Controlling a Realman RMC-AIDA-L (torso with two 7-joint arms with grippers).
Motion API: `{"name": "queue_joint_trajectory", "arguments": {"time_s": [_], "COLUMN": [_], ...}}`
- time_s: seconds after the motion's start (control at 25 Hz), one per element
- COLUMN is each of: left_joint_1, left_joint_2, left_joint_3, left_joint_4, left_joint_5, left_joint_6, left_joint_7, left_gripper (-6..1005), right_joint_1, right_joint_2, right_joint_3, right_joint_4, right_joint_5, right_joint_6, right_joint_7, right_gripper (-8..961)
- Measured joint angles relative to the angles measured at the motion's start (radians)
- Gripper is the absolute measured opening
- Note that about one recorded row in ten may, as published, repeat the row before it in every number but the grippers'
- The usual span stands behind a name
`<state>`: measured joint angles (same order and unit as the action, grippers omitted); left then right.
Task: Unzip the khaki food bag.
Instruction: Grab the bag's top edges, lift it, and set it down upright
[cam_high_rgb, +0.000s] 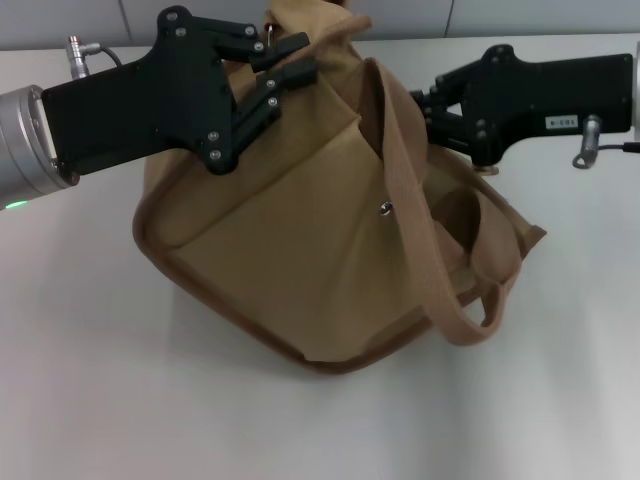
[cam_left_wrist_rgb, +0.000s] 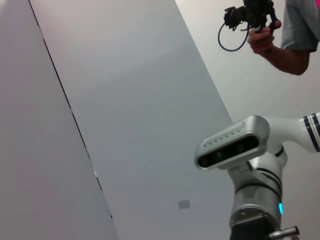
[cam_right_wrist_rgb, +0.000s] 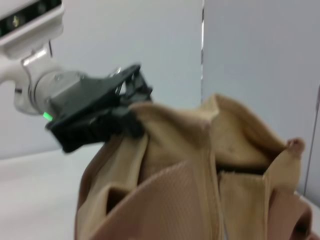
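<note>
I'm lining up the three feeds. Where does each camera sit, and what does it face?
Head: on the robot's head, looking down at the bag on the table, left gripper and right gripper at its top.
Left wrist: on the left arm, facing the right arm, a wall and a person's hand.
Right wrist: beside the bag, facing the left gripper.
Head and right wrist share both.

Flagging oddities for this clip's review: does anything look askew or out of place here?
Yes. The khaki food bag is held up at a slant, its front pocket facing the head camera and its brown bottom trim toward the robot. The left gripper grips its top edge; the right gripper presses against its other side.
</note>
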<state>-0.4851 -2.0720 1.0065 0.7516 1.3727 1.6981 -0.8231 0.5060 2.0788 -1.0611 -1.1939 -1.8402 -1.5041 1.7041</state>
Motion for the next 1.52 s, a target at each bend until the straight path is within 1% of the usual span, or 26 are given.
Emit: {"name": "queue_joint_trajectory", "arguments": {"time_s": [0.16, 0.36, 0.4, 0.56, 0.72, 0.8, 0.96, 1.0, 1.04, 1.2, 1.24, 1.4, 1.52], "left_joint_1": [-0.001, 0.0, 0.001, 0.002, 0.002, -0.001, -0.003, -0.003, -0.003, -0.003, -0.003, -0.004, -0.004], "left_joint_2": [0.0, 0.0, 0.0, 0.0, 0.0, 0.0, 0.0, 0.0, 0.0, 0.0, 0.0, 0.0, 0.0], "left_joint_3": [0.004, 0.004, 0.003, -0.001, 0.001, 0.004, 0.005, 0.005, 0.005, 0.006, 0.006, 0.006, 0.006], "left_joint_4": [0.0, 0.0, 0.0, 0.0, 0.0, 0.0, 0.0, 0.0, 0.0, 0.0, 0.0, 0.0, 0.0], "left_joint_5": [0.0, 0.0, 0.0, 0.0, 0.0, 0.0, 0.0, 0.0, 0.0, 0.0, 0.0, 0.0, 0.0], "left_joint_6": [0.0, 0.0, 0.0, 0.001, 0.002, 0.002, 0.004, 0.006, 0.006, 0.011, 0.011, 0.015, 0.016], "left_joint_7": [0.007, 0.008, 0.008, 0.008, 0.009, 0.009, 0.009, 0.009, 0.009, 0.009, 0.009, 0.009, 0.009], "left_gripper": [84, 84, 84, 84, 84, 84, 84, 84, 84, 84, 84, 84, 84], "right_joint_1": [0.017, 0.048, 0.063, 0.084, 0.095, 0.117, 0.129, 0.13, 0.13, 0.134, 0.134, 0.138, 0.138], "right_joint_2": [0.0, 0.001, 0.0, -0.001, -0.001, 0.0, 0.003, 0.003, 0.003, 0.005, 0.005, 0.006, 0.006], "right_joint_3": [-0.012, -0.063, -0.069, -0.08, -0.094, -0.097, -0.126, -0.162, -0.162, -0.251, -0.251, -0.306, -0.32], "right_joint_4": [0.011, 0.018, 0.026, 0.04, 0.044, 0.054, 0.062, 0.063, 0.063, 0.063, 0.063, 0.057, 0.054], "right_joint_5": [0.005, -0.013, -0.024, -0.03, -0.032, -0.05, -0.066, -0.064, -0.064, -0.06, -0.06, -0.065, -0.066], "right_joint_6": [0.017, 0.047, 0.051, 0.04, 0.04, 0.04, 0.067, 0.106, 0.106, 0.191, 0.191, 0.269, 0.288], "right_joint_7": [-0.002, -0.003, -0.003, 0.0, 0.003, 0.014, 0.021, 0.021, 0.021, 0.031, 0.031, 0.062, 0.065], "right_gripper": [123, 148, 185, 335, 393, 422, 423, 423, 424, 430, 431, 436, 338]}}
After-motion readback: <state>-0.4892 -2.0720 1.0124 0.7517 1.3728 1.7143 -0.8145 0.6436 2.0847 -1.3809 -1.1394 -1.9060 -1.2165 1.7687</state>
